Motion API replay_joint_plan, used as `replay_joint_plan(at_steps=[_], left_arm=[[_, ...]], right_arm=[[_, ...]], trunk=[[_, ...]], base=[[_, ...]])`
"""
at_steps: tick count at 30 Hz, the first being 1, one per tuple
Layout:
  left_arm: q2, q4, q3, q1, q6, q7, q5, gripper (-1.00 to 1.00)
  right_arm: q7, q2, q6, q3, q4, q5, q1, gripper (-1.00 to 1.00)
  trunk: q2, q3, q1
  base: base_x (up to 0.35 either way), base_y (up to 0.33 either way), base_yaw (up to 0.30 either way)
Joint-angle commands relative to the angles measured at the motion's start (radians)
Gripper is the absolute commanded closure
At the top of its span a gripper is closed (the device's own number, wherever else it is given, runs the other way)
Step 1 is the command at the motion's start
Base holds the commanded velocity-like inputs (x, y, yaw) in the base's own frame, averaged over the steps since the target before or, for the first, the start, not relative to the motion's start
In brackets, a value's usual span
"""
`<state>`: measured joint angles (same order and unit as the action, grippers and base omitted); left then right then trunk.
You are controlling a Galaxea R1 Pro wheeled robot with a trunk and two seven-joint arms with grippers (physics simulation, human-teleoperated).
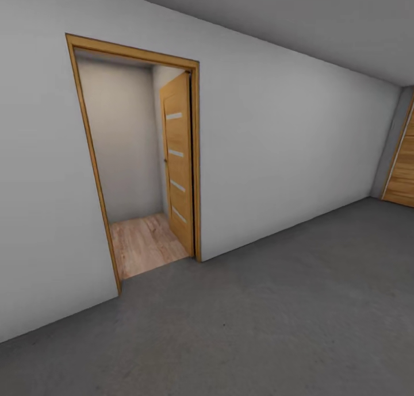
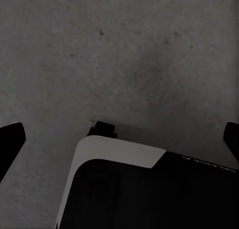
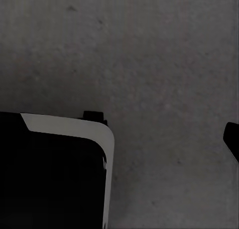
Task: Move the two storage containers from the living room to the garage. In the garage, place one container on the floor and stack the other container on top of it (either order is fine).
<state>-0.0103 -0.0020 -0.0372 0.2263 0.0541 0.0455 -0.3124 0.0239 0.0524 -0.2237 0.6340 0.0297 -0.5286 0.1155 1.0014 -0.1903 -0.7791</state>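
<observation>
Containers: neither orange-red bin appears in these views, so I cannot place them; both tools look empty, which suggests a transit leg rather than a carry.
Step in hand: judged as travel inside the garage, with the head camera facing the doorway (image 1: 146, 166) that leads out to a wood-floored passage; whether this is the trip for the first bin or the second cannot be told.
Next move: likely to drive through the doorway. The opening is narrow and the base must line up square with the frame, keeping off the open door leaf (image 1: 178, 160) on its right side.
Floor: dark grey concrete floor (image 1: 276, 327), matte, faintly mottled, with small dark specks in the wrist views.
Left tool: left tool (image 2: 122, 139) points down at the concrete; two dark fingertips (image 2: 11, 141) sit at opposite edges of the picture, so it stands wide, with nothing between.
Right tool: right tool (image 3: 230, 139) points at the floor; one dark fingertip shows at the edge, so I cannot tell its spread.
Robot base: black body with a pale rounded rim (image 2: 119, 151) below both wrists.
Walls: plain white wall (image 1: 287, 154), smooth.
Door frame: warm wood, slim.
Door leaf: wood, four pale horizontal slots.
Passage floor: light wood planks (image 1: 144, 243).
Far corner: horizontal-plank wooden door (image 1: 402, 172), partly in view.
</observation>
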Motion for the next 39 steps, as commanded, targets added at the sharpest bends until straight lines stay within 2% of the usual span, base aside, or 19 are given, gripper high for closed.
replay_joint_plan(at_steps=[1,9,25,39], left_arm=[[0.0,0.0,-0.004,0.001,0.003,0.002,-0.005,-1.0],[0.0,0.0,-0.004,0.001,0.008,0.002,-0.005,-1.0],[0.0,0.002,-0.003,0.001,0.009,0.002,-0.006,-1.0],[0.0,0.002,-0.004,0.001,0.009,0.002,-0.005,-1.0]], right_arm=[[0.001,0.0,-0.005,0.008,0.003,-0.007,0.001,-1.0],[0.001,0.0,-0.005,0.007,0.003,-0.007,0.001,-1.0],[0.001,0.0,-0.005,0.007,0.003,-0.008,0.001,-1.0],[0.0,0.001,-0.005,0.007,0.003,-0.008,0.001,-1.0]], trunk=[[0.001,-0.001,-0.001],[0.001,-0.001,-0.001],[0.001,-0.001,-0.001],[0.001,-0.001,-0.001]], base=[[0.319,0.0,0.0],[0.319,0.0,0.034],[0.319,0.0,0.245],[0.319,0.0,0.029]])
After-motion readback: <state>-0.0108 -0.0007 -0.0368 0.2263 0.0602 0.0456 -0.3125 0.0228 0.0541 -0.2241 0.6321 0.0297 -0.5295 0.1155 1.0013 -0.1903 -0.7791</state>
